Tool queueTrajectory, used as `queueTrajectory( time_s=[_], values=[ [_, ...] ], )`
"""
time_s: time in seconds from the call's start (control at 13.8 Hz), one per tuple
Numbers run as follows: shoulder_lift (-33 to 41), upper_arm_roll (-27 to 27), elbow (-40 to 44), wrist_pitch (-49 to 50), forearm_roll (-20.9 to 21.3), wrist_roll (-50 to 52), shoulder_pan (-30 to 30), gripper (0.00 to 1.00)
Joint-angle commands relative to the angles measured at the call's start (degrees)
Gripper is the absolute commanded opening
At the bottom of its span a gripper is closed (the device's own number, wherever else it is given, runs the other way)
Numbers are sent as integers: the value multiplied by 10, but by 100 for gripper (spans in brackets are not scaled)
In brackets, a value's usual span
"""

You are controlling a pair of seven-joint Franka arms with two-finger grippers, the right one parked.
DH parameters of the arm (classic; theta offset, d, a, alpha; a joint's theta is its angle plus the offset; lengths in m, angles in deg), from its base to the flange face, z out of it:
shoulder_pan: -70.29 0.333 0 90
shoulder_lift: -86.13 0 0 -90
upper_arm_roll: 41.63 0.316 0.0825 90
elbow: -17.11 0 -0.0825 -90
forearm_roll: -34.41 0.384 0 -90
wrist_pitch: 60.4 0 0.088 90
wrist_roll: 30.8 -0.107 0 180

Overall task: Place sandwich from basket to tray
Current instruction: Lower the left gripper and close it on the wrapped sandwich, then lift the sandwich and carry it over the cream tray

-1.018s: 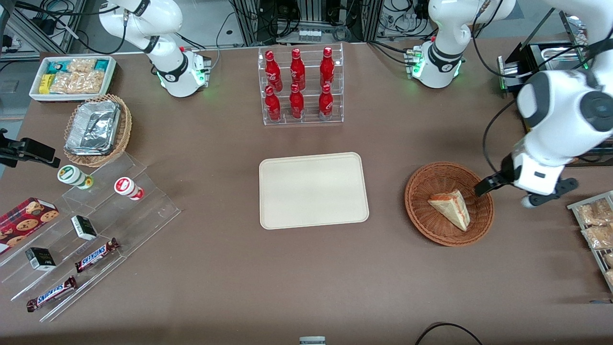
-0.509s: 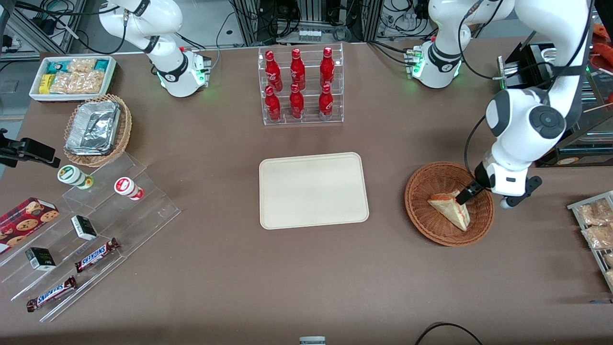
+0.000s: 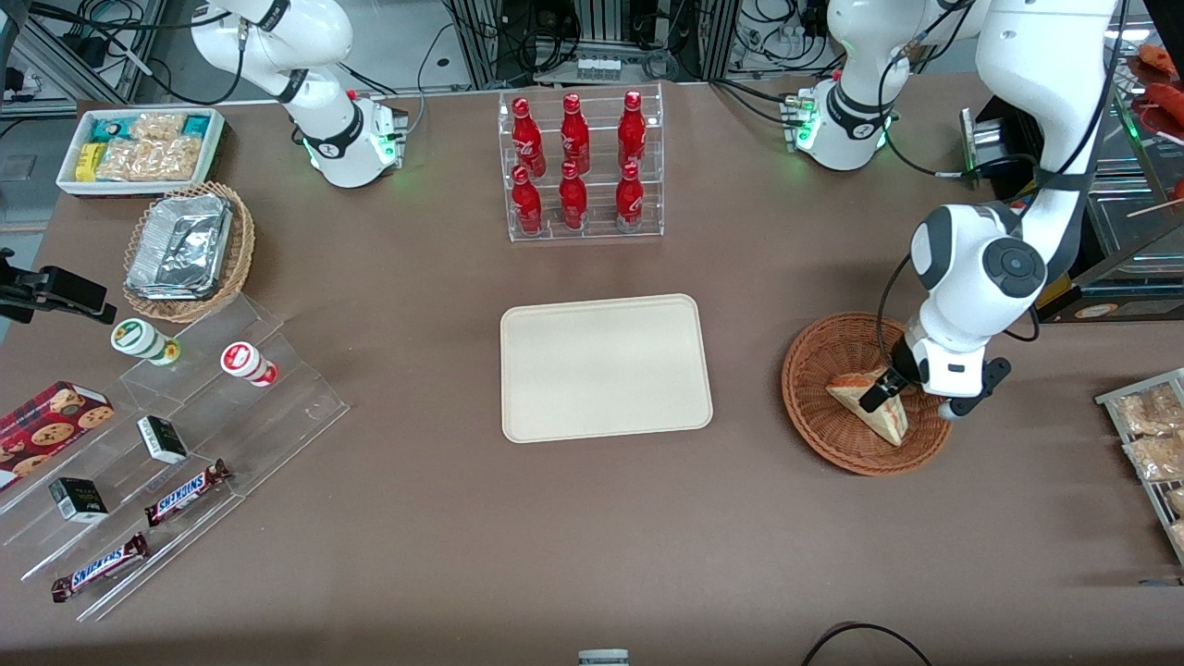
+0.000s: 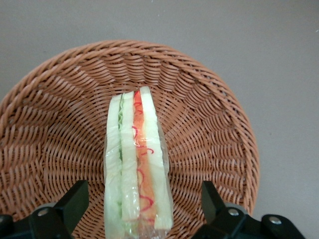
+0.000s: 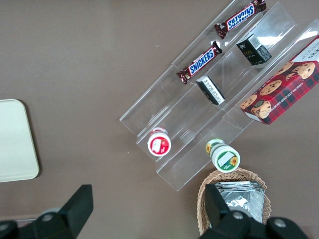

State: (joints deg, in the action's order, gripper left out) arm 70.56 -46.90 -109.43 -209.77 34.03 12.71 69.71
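The tray (image 3: 606, 367) lies flat at the middle of the desk (image 3: 462, 536), nothing on it. The basket (image 3: 837, 444) sits toward the working arm's end. The sandwich (image 4: 137, 164) rests inside it on edge, clear-wrapped, pale bread with green and red-orange layers. The gripper (image 3: 874, 396) hangs over the sandwich; the jaws stand wide apart, astride it, holding nothing.

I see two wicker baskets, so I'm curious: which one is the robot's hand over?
The darker reddish-brown basket holding the sandwich; the open hand straddles it. The tan basket holds foil trays.
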Motion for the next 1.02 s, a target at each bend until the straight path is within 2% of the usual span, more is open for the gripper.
queueTrajectory(
  time_s=[0.0,0.07,0.15,0.22,0.36,0.51,0.73,0.95],
  values=[
    [-15,-2,2,-12,-2,6,0,90],
    [-15,-2,2,-12,-1,9,0,62],
    [-15,-3,2,-11,2,7,-1,23],
    [-15,-3,2,-10,6,4,-1,0],
    [2,-3,6,5,33,3,-1,0],
    [31,-3,43,82,43,0,-1,0],
    [36,-30,172,247,49,-4,-1,0],
    [24,-81,278,324,54,-10,-5,0]
  ],
)
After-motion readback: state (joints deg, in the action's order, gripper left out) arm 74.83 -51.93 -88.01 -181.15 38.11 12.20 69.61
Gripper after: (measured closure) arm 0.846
